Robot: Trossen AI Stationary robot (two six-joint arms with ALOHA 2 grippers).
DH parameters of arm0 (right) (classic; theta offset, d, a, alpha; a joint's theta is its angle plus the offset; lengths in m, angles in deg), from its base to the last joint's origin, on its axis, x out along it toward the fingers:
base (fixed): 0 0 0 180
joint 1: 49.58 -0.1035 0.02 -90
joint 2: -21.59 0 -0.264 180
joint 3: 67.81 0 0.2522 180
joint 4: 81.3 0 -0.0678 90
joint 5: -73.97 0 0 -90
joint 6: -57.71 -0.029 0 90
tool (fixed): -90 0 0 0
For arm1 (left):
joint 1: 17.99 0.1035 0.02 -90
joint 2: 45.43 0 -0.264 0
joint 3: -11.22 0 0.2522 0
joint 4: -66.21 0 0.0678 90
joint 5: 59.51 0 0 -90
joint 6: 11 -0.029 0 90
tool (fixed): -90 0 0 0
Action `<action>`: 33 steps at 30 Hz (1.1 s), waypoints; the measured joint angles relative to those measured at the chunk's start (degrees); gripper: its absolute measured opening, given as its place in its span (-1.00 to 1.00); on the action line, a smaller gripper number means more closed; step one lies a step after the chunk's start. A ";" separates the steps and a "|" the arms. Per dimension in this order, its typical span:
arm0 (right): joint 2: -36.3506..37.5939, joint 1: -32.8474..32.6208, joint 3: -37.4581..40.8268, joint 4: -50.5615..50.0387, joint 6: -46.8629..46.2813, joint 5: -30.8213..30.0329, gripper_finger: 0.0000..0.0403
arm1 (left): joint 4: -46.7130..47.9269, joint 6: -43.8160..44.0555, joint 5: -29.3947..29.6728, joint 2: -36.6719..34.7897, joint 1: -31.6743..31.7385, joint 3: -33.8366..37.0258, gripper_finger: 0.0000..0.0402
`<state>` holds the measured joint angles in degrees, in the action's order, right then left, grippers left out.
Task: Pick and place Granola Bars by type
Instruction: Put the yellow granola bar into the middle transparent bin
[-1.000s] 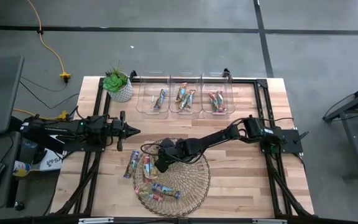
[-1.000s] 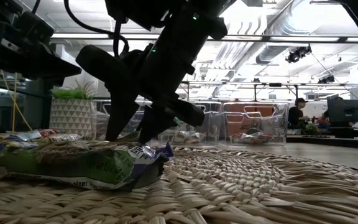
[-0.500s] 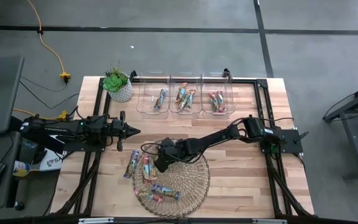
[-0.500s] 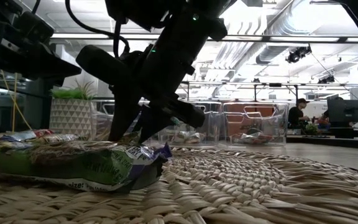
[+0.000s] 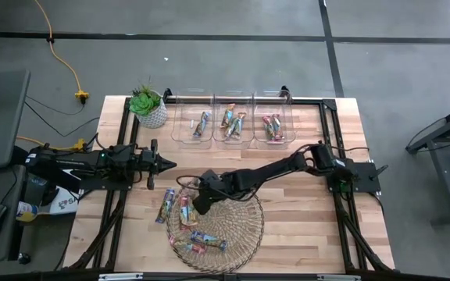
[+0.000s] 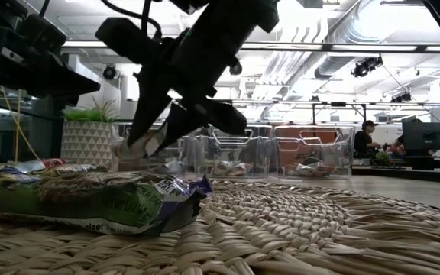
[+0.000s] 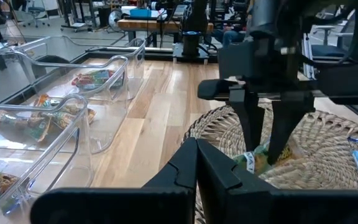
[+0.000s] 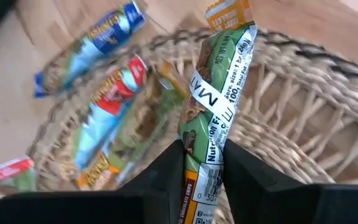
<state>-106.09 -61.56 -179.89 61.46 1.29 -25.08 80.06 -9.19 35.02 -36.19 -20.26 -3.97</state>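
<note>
The right gripper (image 8: pixel 202 163) has its two fingers (image 8: pixel 163 171) pinched narrowly on a green-wrapped granola bar (image 8: pixel 213 112), lifted clear above the round wicker mat (image 5: pixel 237 226) at its upper-left edge; below it more granola bars (image 5: pixel 198 240) lie on the mat, and one rests on the wood just beside its left rim; sorted bars sit in the three clear bins (image 5: pixel 233 125) at the table's far edge; the left gripper (image 5: pixel 166 164) hangs fully closed and empty, left of the mat.

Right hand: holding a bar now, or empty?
Holding one. The right hand is shut on a green-wrapped granola bar, lifted above the wicker mat.
</note>
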 joint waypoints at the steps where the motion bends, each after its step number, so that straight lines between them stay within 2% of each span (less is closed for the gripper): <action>1: 0.37 0.04 0.00 -0.25 0.04 -0.03 -0.57 | 0.00 -0.01 -0.02 0.01 0.01 -0.01 -0.99; 18: 12.87 0.08 -0.11 -1.16 5.43 0.78 -0.57 | -0.01 0.01 0.00 0.02 0.01 0.01 -0.99; 33: 25.04 0.34 -0.20 -0.80 13.69 -12.08 -0.64 | 0.01 -0.01 -0.02 0.02 0.00 -0.01 -0.99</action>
<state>-81.05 -61.22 -180.09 60.66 14.98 -37.16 80.07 -9.20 35.00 -36.17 -20.27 -3.97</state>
